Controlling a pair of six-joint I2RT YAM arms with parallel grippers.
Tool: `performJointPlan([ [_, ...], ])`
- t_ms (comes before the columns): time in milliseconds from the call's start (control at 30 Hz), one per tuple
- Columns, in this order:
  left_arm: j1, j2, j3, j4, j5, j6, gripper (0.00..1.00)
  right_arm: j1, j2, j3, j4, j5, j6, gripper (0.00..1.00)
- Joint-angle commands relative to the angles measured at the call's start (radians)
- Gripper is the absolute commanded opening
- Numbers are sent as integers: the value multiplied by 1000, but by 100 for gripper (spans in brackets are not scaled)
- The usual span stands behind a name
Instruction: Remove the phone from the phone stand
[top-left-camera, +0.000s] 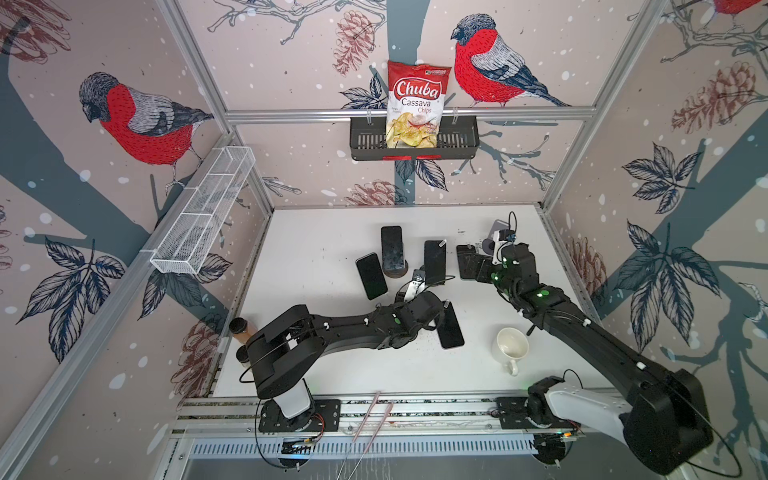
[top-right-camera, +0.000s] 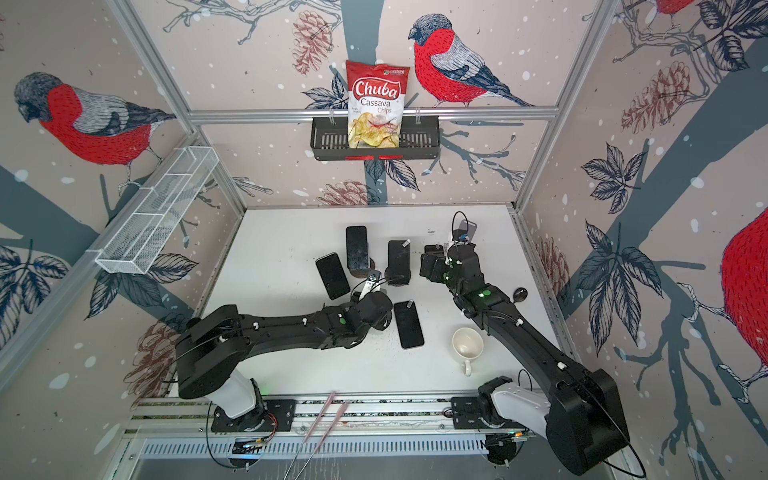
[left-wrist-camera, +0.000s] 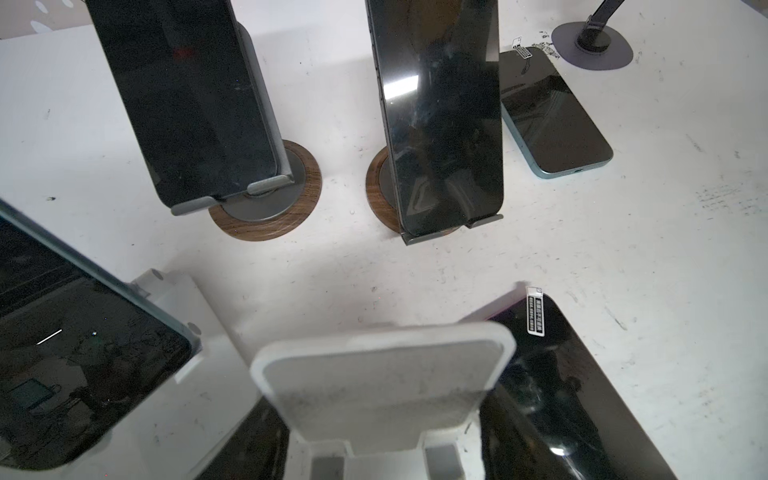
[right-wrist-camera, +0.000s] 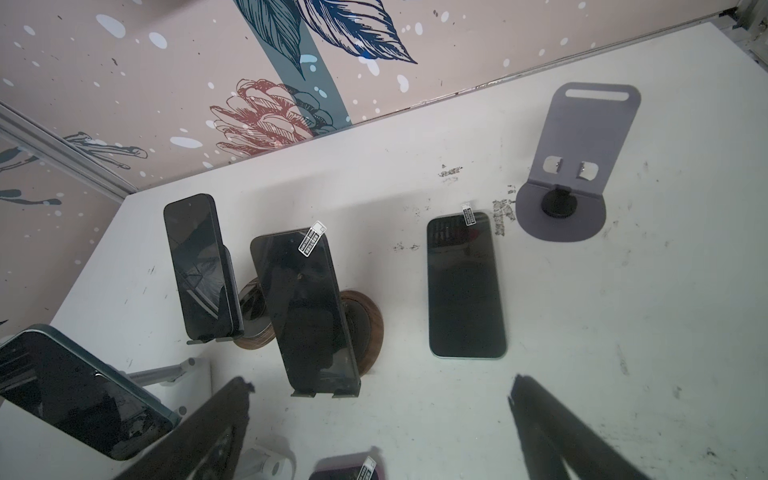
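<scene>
The left gripper (top-left-camera: 436, 318) is sitting with its jaws drawn together. Its fingertips are hidden in every view, so I cannot tell whether they are clamping the glossy black slab phone with a small white sticker at its top corner (left-wrist-camera: 561, 374) or the matte white plastic stand plate with rounded corners (left-wrist-camera: 382, 374) that is filling the left wrist view just in front of it.

Judging from that, the step in hand is securing a grip before the lift. It is worth confirming that the hold is on the phone's long edges and not on the plate. The phone should then be drawn up along the plate's slope so that its lower edge is clearing any lip, not being tugged sideways. The glass looks slick, so a slow, straight pull seems safest.

The right gripper (right-wrist-camera: 380, 380) is hanging with its black fingers spread wide and empty high over the table. It seems free to steady the stand if it starts tipping.

The phone is sitting near the front middle of the white tabletop (top-left-camera: 332, 374), just beside the left gripper and between it and the white ceramic mug (top-left-camera: 512, 344). Its dark screen is facing up and reflecting the rig. Whether it is leaning on the plate or lying flat, I cannot tell.
</scene>
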Motion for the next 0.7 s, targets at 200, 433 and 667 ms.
performJointPlan([
  [200, 6, -8, -10, 25, -2, 11, 56, 0, 6, 7, 18, 2, 3, 99],
  [433, 6, -53, -32, 43, 6, 19, 54, -2, 6, 6, 18, 5, 1, 99],
  [667, 5, -128, -58, 40, 24, 38, 53, -2, 7, 4, 17, 4, 0, 99],
])
